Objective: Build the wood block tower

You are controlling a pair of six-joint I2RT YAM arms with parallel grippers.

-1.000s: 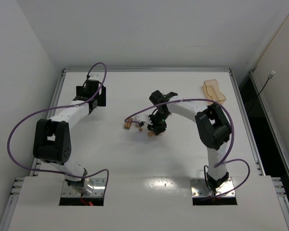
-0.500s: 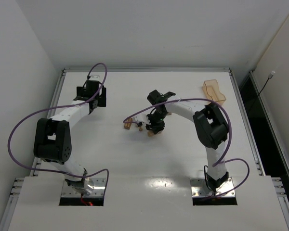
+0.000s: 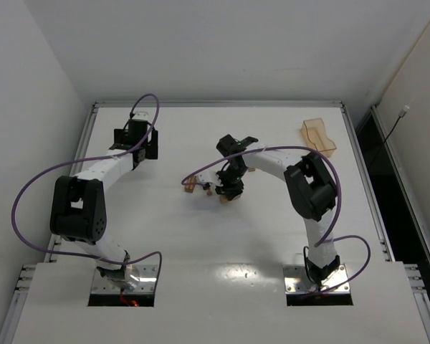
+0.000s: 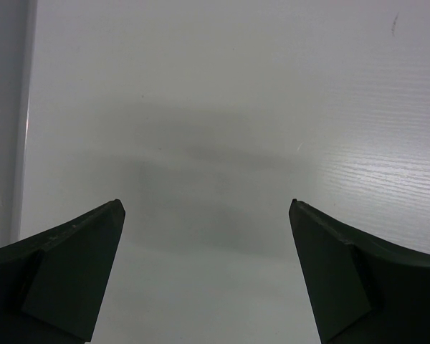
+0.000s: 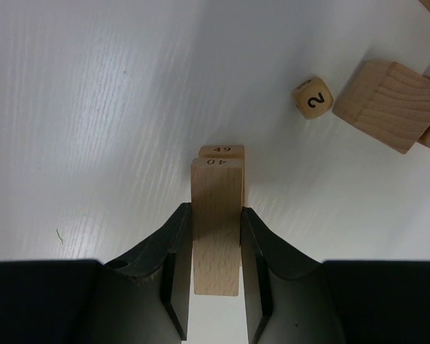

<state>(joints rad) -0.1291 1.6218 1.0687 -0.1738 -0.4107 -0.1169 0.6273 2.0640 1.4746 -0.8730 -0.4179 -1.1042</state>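
In the right wrist view my right gripper is shut on a light-tan wood block marked 40. It lies flat on top of a second wood block marked 49, which rests on the table; together they form a low tower. In the top view the right gripper is at the table's middle, with loose wood blocks just to its left. More wood blocks lie at the upper right of the wrist view. My left gripper is open and empty over bare table, far left of the blocks.
A small wooden die showing 2 lies beside the loose blocks. A translucent tan plastic tray stands at the back right of the table. The table's raised rim runs close behind the left gripper.
The right arm has shifted slightly to the left with its gripper staying low at the blocks. The left arm has not moved.
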